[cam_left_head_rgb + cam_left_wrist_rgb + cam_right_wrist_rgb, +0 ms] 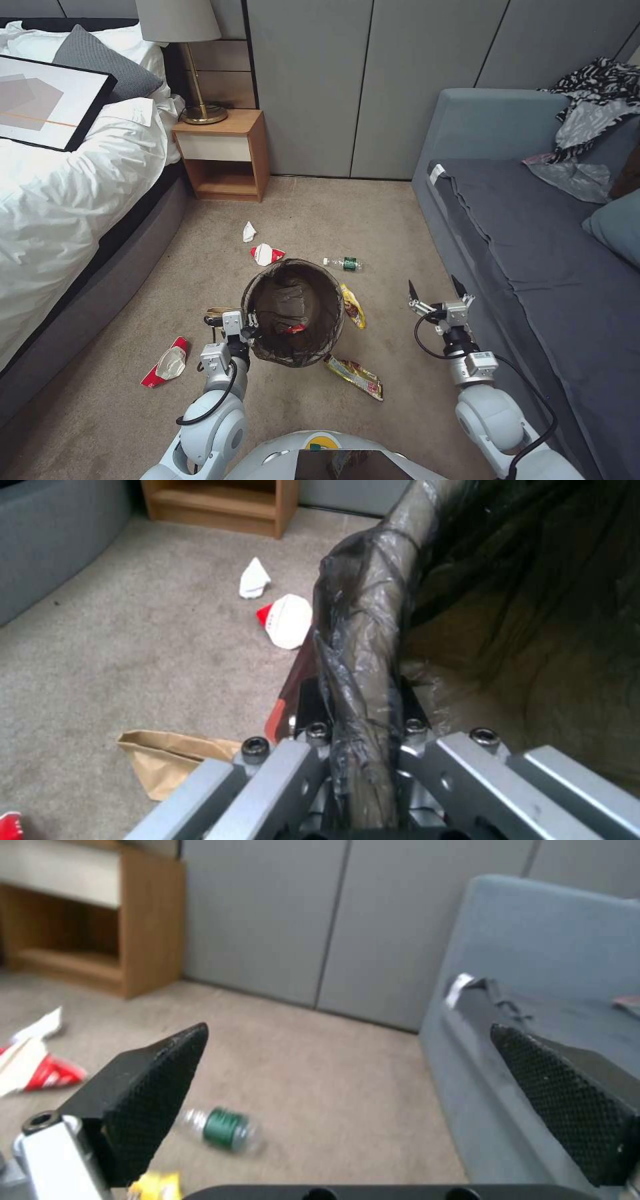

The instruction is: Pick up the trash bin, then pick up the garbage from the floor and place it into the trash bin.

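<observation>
Bin held, litter around it.
My left end effector [252,320] clamps the bin [294,312] rim; my right end effector [437,291] hangs wide open, empty, beside the sofa [533,220].

Bedroom, hotel-like: bed [60,193] with white linen and grey pillow [107,63] sat along the left, wooden nightstand [223,157] carried a brass lamp [190,60], grey sofa [533,233] at right, beige carpet [120,413], grey panelled wall [373,80].
</observation>
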You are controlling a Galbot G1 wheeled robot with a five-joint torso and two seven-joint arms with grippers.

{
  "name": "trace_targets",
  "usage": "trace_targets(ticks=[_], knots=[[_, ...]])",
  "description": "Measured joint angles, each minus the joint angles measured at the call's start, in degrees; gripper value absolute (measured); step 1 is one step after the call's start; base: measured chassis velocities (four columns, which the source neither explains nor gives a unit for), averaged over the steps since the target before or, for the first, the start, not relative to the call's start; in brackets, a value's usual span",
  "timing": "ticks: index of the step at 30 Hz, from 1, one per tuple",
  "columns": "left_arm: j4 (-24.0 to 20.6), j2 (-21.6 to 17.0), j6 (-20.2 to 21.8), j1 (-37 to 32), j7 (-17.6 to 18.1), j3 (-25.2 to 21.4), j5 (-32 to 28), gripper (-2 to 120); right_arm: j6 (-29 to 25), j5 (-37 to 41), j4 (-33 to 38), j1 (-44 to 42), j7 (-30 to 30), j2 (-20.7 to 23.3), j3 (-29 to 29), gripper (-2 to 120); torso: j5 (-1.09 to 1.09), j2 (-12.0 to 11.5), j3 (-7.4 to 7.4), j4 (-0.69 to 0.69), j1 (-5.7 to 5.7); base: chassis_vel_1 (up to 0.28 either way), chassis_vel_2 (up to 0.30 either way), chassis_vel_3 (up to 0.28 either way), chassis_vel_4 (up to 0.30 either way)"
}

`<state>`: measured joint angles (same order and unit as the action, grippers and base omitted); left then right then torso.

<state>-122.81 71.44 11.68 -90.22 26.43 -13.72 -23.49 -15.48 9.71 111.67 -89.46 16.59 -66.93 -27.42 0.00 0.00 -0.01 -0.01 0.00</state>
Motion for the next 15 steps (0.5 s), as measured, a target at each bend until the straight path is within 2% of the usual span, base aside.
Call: trace_targets(ticks=[2,4,5,7,8,10,11,14,15], knots=[[-0.07,-0.1,-0.01,0.0,0.08,-0.08,-0.03,2,0.06,0.53,0.01,-0.1,-0.1,1.04,-0.05,100,0.0,0.0,0.0,0.0,0.0,0.0,0.0,0.0,0.0],[-0.27,-0.38,-0.04,0.02,0.19,-0.2,-0.2,2,-0.21,1.86,-0.76,-0.48,-0.92,5.23,0.1,100,0.0,0.0,0.01,0.01,0.0,0.0,0.0,0.0,0.0],[-0.27,-0.38,-0.04,0.02,0.19,-0.2,-0.2,2,-0.21,1.86,-0.76,-0.48,-0.92,5.23,0.1,100,0.0,0.0,0.01,0.01,0.0,0.0,0.0,0.0,0.0],[-0.37,-0.75,-0.09,-0.05,0.19,-0.28,-0.33,2,-0.39,4.03,-1.66,-1.25,-2.15,10.37,1.05,100,0.0,0.0,0.01,0.0,0.0,0.0,0.0,0.0,0.0],[-0.37,-0.75,-0.09,-0.05,0.19,-0.28,-0.33,2,-0.39,4.03,-1.66,-1.25,-2.15,10.37,1.05,100,0.0,0.0,0.01,0.0,0.0,0.0,0.0,0.0,0.0],[-0.41,-1.05,-0.15,-0.04,0.2,-0.46,-0.47,2,-0.16,6.71,-2.56,-1.27,-2.89,14.53,2.27,100,0.01,0.0,0.01,0.0,0.0,0.0,0.0,0.0,0.0],[-0.41,-1.05,-0.15,-0.04,0.2,-0.46,-0.47,2,-0.16,6.71,-2.56,-1.27,-2.89,14.53,2.27,100,0.01,0.0,0.01,0.0,0.0,0.0,0.0,0.0,0.0],[-0.46,-1.34,-0.19,-0.02,0.2,-0.81,-0.78,2,1.69,12.71,-3.05,-0.74,-3.5,20.71,4.9,100,0.01,0.0,0.01,0.01,0.0,0.0,0.0,0.0,0.0],[-0.46,-1.34,-0.19,-0.02,0.2,-0.81,-0.78,2,1.69,12.71,-3.05,-0.74,-3.5,20.71,4.9,100,0.01,0.0,0.01,0.01,0.0,0.0,0.0,0.0,0.0]])
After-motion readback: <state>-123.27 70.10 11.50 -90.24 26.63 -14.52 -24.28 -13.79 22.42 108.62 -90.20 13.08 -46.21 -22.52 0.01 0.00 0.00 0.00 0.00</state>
